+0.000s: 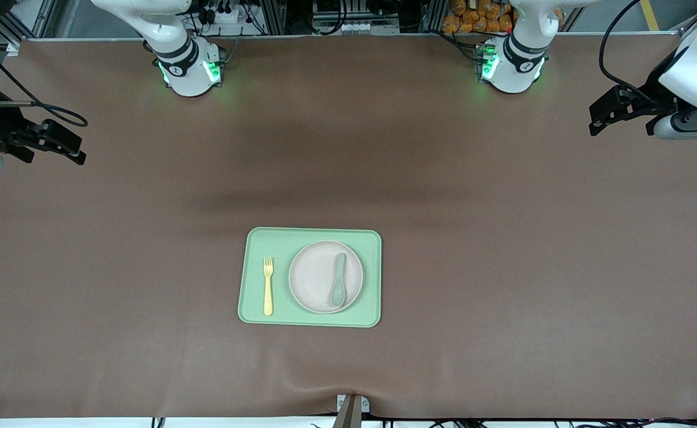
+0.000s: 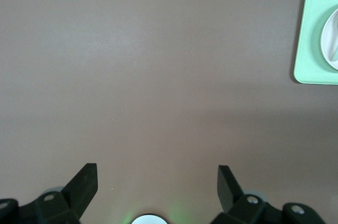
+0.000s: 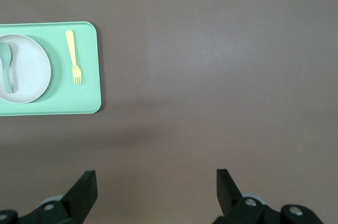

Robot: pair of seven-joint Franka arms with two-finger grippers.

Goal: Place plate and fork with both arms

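The pale beige-pink plate [image 1: 310, 276] sits on a light-green tray [image 1: 253, 249] in the middle of the table, near the front camera. A grey-green spoon [image 1: 339, 287] lies on the plate. The slim yellow fork [image 1: 268, 286] lies on the tray beside the plate, toward the right arm's end. My right gripper [image 1: 75, 148] hangs open over bare table at its own end, far from the tray. My left gripper [image 1: 593, 120] hangs open over the other end. The right wrist view shows the open right gripper [image 3: 156, 174], plate [image 3: 29, 68] and fork [image 3: 73, 57]. The left wrist view shows the open left gripper [image 2: 157, 170] and the tray's corner [image 2: 309, 71].
A brown mat [image 1: 503, 238] covers the whole table. The two arm bases [image 1: 191, 71] [image 1: 512, 68] glow green along the edge farthest from the front camera. A small metal bracket [image 1: 351, 407] sits at the table's near edge.
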